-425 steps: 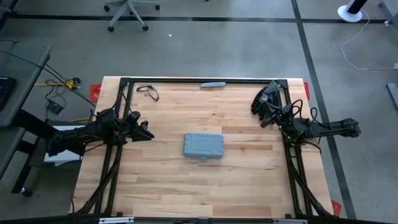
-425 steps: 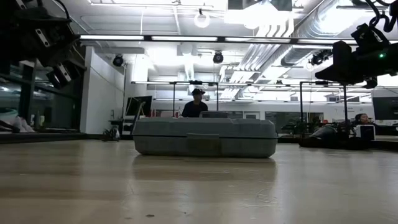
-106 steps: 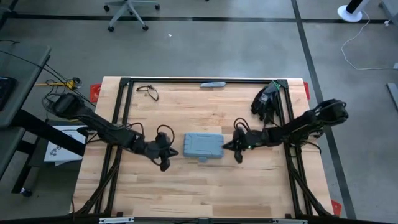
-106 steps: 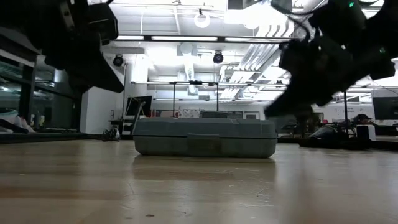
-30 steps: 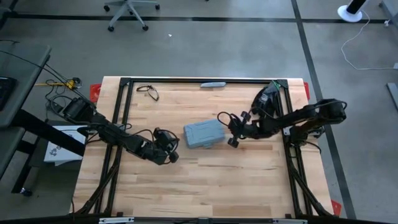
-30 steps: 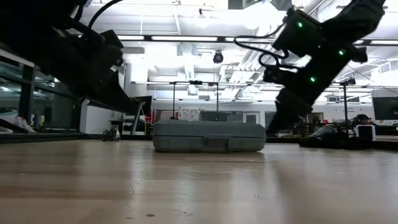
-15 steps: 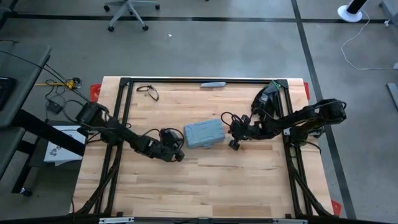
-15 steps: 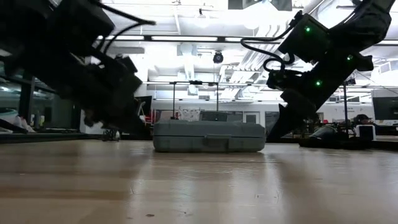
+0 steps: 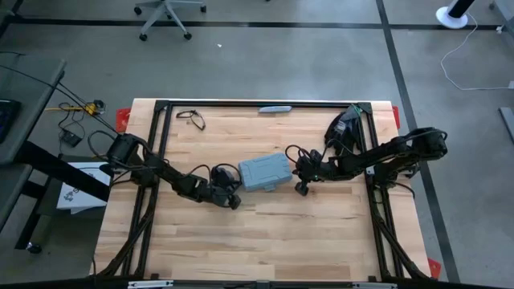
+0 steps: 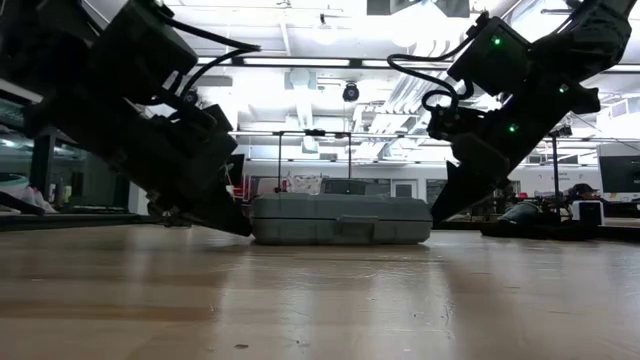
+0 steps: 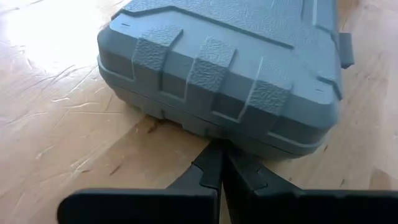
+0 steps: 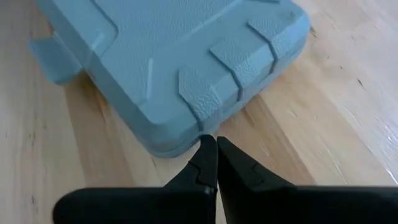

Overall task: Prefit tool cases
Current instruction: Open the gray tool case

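The grey-blue tool case lies shut and flat on the wooden table, turned askew, with its small handle tab on its near long side. My left gripper is shut and slants down at the case's left short side. My right gripper is shut too and slants down at the case's right short side. In the low view the case sits between the two fingertip pairs. My left gripper touches the foot of the case's left short side with its shut fingertips, about midway along that side. It comes slanting down from the table's left. The case rests flat on the table. My right gripper touches the lower edge of the case's right short side with its shut fingertips, near the rounded corner toward the handle side. It comes slanting down from the table's right. The case lies flat.
A black wire loop like spectacles lies at the far left. A thin grey-blue piece sits on the far rail. A black bundle lies at the far right. Bare wood stretches in front of the case. People sit in the room beyond.
My left gripper has come down and gone toward the table's right, up to the case's left short side, and has shut. My right gripper has come down and gone toward the table's left, up to the case's right side, and turned.
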`<state>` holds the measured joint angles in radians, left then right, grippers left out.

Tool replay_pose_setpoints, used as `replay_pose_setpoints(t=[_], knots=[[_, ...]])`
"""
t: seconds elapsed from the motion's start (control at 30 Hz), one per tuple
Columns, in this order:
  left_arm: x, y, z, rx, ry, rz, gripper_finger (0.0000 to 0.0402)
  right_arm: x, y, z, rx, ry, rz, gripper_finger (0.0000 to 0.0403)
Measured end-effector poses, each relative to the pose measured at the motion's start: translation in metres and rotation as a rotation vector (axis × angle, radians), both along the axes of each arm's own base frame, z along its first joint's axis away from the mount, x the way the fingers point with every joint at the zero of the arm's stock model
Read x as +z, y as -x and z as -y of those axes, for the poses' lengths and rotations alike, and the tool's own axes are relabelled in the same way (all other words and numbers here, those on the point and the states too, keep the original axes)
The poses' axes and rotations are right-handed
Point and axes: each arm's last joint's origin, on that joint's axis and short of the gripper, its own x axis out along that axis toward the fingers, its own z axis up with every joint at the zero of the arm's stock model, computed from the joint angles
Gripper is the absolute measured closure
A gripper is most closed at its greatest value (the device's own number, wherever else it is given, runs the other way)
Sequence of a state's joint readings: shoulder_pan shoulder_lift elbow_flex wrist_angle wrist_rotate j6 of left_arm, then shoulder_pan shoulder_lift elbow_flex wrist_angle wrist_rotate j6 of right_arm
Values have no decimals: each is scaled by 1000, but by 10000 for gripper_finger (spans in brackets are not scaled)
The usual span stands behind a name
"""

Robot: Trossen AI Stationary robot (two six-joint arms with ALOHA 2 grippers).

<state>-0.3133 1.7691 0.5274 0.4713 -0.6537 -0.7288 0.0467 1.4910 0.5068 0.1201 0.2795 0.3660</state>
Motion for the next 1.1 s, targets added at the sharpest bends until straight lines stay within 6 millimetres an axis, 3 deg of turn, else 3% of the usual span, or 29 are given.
replay_pose_setpoints(t=[0.63,1.1], knots=[[4,-4,4,-110,45,24,401,1,-1,-1,13,-17,11,403],[24,-4,11,-249,128,70,401,1,-1,-1,24,-29,11,403]])
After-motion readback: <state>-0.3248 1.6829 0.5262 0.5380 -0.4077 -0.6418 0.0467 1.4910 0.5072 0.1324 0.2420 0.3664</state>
